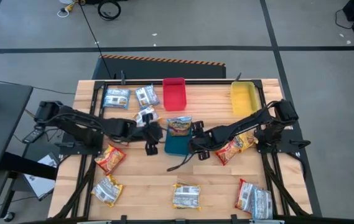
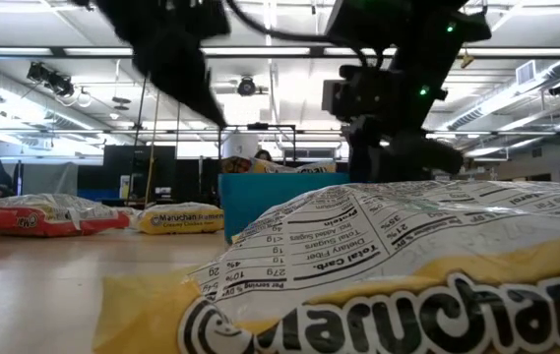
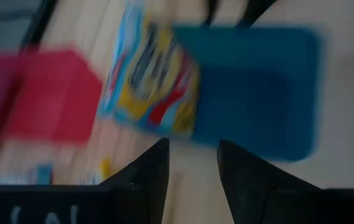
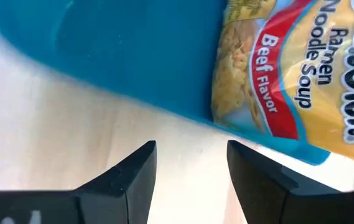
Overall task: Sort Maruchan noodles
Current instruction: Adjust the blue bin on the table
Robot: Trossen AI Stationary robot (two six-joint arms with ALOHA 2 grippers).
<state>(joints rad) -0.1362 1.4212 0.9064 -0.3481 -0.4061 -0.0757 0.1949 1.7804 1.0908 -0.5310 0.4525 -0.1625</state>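
A blue tray stands mid-table, with a blue-edged beef-flavor noodle packet lying over its far end. My left gripper hovers open just left of the tray; in its wrist view the gripper has nothing between its fingers, and the packet and tray lie ahead. My right gripper is open at the tray's right side. Its wrist view shows the gripper over bare wood beside the tray and packet.
A red tray and a yellow tray stand at the far edge. Loose packets lie at far left, left, near centre, right and near right.
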